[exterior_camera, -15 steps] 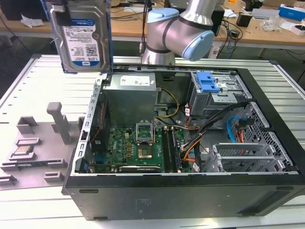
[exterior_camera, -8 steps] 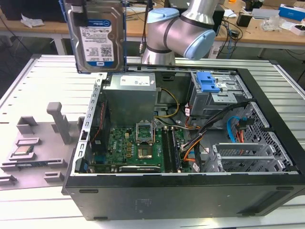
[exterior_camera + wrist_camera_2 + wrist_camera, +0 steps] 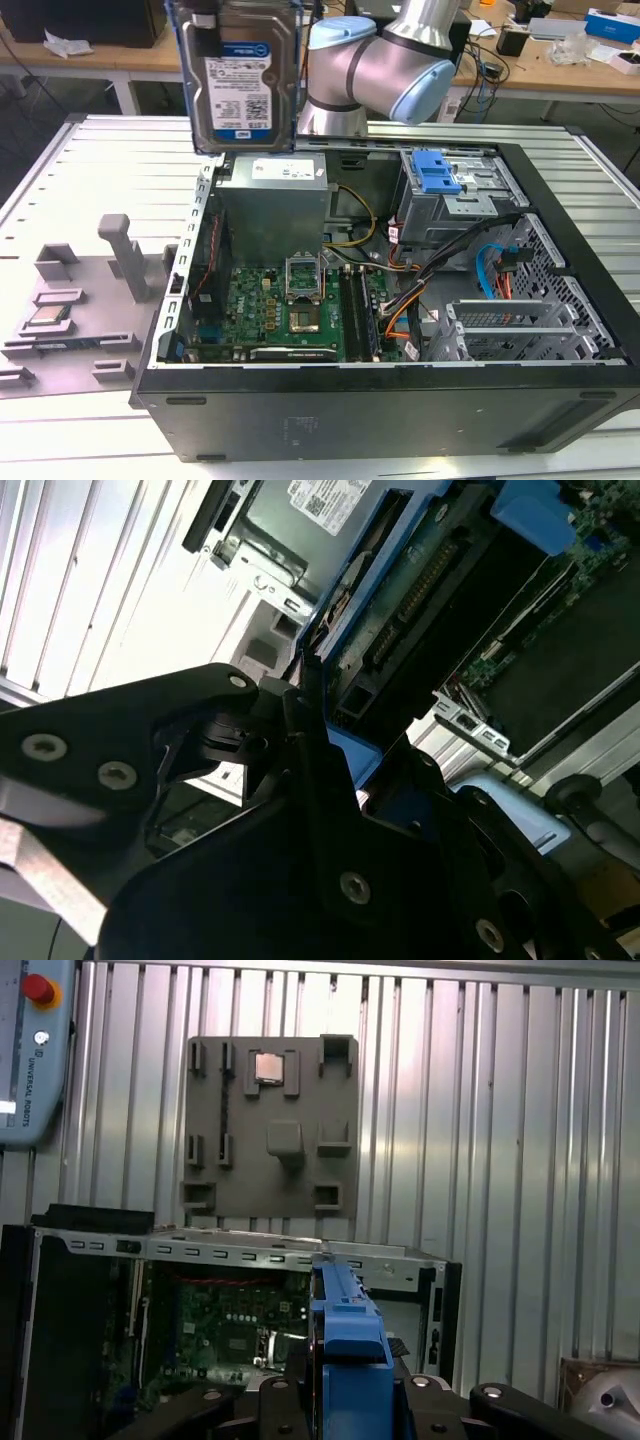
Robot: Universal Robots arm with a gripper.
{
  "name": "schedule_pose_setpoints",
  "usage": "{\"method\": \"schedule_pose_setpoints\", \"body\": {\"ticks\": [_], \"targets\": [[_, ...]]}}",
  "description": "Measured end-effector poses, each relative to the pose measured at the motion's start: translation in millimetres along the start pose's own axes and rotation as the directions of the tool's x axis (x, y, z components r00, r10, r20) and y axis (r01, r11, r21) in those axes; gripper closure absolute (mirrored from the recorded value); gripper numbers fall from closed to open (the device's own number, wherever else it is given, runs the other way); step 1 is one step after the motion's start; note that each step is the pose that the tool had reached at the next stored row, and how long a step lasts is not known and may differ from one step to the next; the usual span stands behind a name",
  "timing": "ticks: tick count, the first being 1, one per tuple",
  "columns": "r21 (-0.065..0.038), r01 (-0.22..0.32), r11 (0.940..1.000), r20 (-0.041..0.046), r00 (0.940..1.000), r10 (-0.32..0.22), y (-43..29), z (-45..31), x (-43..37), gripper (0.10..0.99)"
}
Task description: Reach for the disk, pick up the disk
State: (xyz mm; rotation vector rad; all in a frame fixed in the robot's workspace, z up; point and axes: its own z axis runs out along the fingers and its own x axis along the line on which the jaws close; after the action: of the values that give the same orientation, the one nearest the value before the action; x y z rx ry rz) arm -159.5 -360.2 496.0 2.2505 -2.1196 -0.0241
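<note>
Arm (image 3: 385, 60): bent above the open computer case (image 3: 400, 405).
Gripper (image 3: 352, 1395): clamped on the disk's flat faces.
Disk (image 3: 240, 85): upright, label showing, held aloft over the case.
Case: holds the motherboard (image 3: 290, 310), power supply (image 3: 275, 205) and drive cage (image 3: 455, 205).

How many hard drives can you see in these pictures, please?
1: the disk, held by the gripper above the computer case. Others may sit hidden in the drive cage.

The exterior view looks obliquely down on the open computer case (image 3: 380, 410). Both wrist views share it: the first from high overhead, the second close along the disk (image 3: 420, 590).
</note>
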Motion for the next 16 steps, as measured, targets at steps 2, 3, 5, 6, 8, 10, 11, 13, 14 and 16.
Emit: {"method": "schedule_pose_setpoints", "body": {"ticks": [2,3,5,6,8,10,11,13,14,16], "targets": [[0.000,0.000,1.0000,-0.0007,1.0000,0.000,-13.8,-0.6,0.9,0.718],[0.000,0.000,1.0000,-0.0009,1.0000,0.000,-19.4,-0.9,1.2,0.718],[0.000,0.000,1.0000,-0.0012,1.0000,0.000,-26.5,-1.2,1.6,0.718],[0.000,0.000,1.0000,-0.0013,1.0000,0.000,-30.4,-1.4,1.8,0.718],[0.000,0.000,1.0000,-0.0017,1.0000,0.000,-39.0,-1.8,2.4,0.718],[0.000,0.000,1.0000,-0.0020,1.0000,0.000,-46.7,-2.1,2.8,0.718],[0.000,0.000,1.0000,-0.0022,1.0000,0.000,-51.3,-2.3,3.1,0.718],[0.000,0.000,1.0000,-0.0027,1.0000,0.000,-61.5,-2.8,3.7,0.718],[0.000,0.000,1.0000,-0.0030,1.0000,0.000,-66.6,-3.0,4.0,0.718],[0.000,0.000,1.0000,-0.0034,1.0000,0.000,-74.6,-3.4,4.5,0.718]]}}
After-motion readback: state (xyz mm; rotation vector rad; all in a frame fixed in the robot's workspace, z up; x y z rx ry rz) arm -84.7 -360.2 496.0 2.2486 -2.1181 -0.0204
